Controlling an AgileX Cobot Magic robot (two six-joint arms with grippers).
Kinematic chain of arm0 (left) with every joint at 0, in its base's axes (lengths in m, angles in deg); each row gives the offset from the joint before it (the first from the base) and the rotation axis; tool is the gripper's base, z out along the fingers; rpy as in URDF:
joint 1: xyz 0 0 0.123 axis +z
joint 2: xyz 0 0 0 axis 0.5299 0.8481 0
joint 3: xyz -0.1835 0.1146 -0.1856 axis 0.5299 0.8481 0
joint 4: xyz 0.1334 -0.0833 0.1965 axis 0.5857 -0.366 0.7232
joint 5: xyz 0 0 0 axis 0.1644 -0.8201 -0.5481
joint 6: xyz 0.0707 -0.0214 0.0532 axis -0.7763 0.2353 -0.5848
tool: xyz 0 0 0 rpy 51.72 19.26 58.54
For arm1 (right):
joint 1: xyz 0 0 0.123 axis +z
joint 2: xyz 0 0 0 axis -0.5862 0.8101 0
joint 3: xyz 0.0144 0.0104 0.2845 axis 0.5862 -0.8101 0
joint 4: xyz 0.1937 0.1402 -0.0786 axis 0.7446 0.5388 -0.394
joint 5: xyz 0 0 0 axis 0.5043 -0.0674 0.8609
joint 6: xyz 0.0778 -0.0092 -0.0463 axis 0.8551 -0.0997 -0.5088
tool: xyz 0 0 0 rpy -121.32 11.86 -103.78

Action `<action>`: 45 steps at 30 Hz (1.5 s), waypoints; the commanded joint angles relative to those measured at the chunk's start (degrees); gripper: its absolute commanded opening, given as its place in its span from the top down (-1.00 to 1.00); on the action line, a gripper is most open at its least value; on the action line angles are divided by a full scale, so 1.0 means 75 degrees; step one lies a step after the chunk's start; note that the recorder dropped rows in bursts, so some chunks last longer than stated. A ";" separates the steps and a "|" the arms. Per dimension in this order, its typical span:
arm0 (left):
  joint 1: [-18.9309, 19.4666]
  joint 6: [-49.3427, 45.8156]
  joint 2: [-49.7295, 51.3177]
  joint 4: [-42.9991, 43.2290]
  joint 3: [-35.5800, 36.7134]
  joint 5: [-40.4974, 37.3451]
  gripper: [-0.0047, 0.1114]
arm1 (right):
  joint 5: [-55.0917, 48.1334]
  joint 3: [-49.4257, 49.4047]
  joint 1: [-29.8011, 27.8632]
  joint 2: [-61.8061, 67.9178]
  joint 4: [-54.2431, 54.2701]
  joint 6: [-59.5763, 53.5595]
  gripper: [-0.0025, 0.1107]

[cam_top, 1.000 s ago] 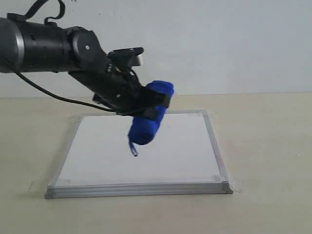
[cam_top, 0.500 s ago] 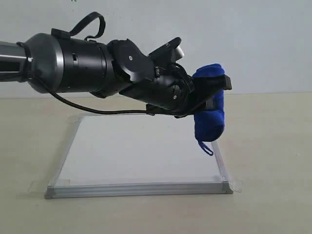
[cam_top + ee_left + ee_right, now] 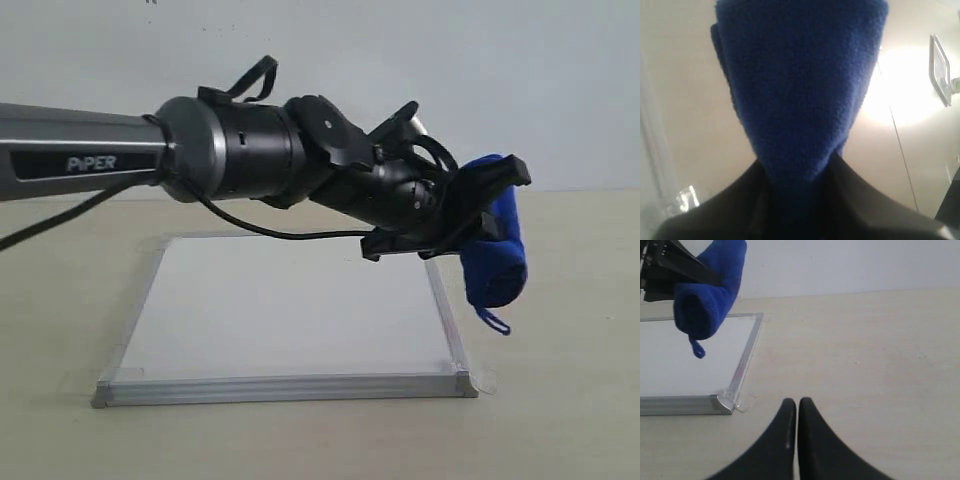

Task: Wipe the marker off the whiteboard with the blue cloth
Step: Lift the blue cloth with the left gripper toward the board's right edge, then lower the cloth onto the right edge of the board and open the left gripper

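The whiteboard (image 3: 290, 310) lies flat on the beige table, and no marker lines show on its white face. My left gripper (image 3: 500, 200) is shut on the blue cloth (image 3: 495, 250), a rolled bundle hanging in the air just past the board's right edge with its loop tag dangling. The cloth (image 3: 800, 85) fills the left wrist view, pinched between the dark fingers (image 3: 715, 215). In the right wrist view the cloth (image 3: 710, 290) hangs above the whiteboard (image 3: 685, 360). My right gripper (image 3: 797, 402) is shut and empty, over bare table near the board's corner.
Clear tape tabs (image 3: 487, 380) stick out at the board's corners on the beige table (image 3: 560, 400). The long black left arm (image 3: 230, 155) with its cable reaches across above the board. A plain white wall stands behind.
My left arm has swung to the right with the blue cloth, from above the board's middle to beyond its right edge. The grip on the cloth is unchanged.
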 commanded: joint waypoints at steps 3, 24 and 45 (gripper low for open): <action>-0.0136 0.0521 0.0849 -0.0160 -0.1078 0.0002 0.85 | 0.0018 0.0009 -0.0013 -0.0040 -0.0030 -0.0025 0.93; 0.0033 0.3470 0.1756 0.3187 -0.1632 -0.0377 0.85 | 0.0018 0.0009 -0.0013 -0.0040 -0.0030 -0.0025 0.93; 0.0020 0.2795 0.2393 0.1564 -0.2104 -0.0643 0.85 | 0.0018 0.0009 -0.0013 -0.0040 -0.0030 -0.0025 0.93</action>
